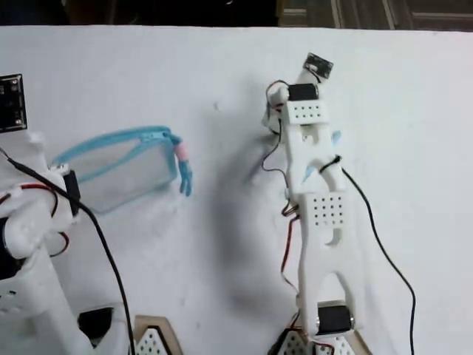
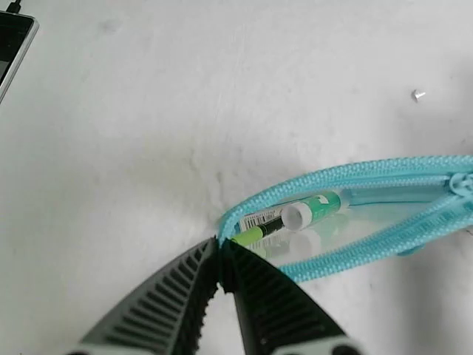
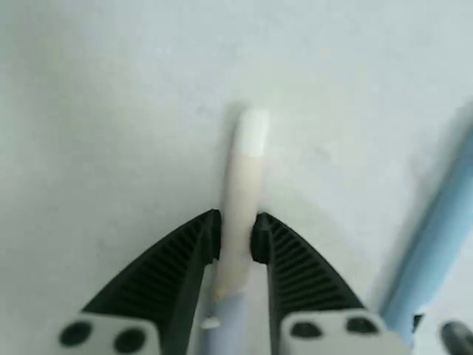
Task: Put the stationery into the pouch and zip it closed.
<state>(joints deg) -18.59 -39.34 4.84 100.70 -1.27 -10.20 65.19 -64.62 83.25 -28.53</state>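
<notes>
- The left gripper (image 2: pixel 220 259) is pinched closed on the end corner of the pouch (image 2: pixel 355 177), right where its turquoise zipper bands meet.
- The pouch lies flat with its zipper open; a green pen (image 2: pixel 310 211) with a white cap lies inside, just beyond the jaw tips.
- The right gripper (image 3: pixel 236 225) clamps narrowly on a pale pen (image 3: pixel 247 163), which points out past the fingers to the tabletop.
- A blue pen (image 3: pixel 436 237) lies just beside that gripper.
- The white table (image 1: pixel 111 81) also carries a dark device (image 1: pixel 11 102) at its edge; a dark floor (image 1: pixel 355 13) lies beyond.
</notes>
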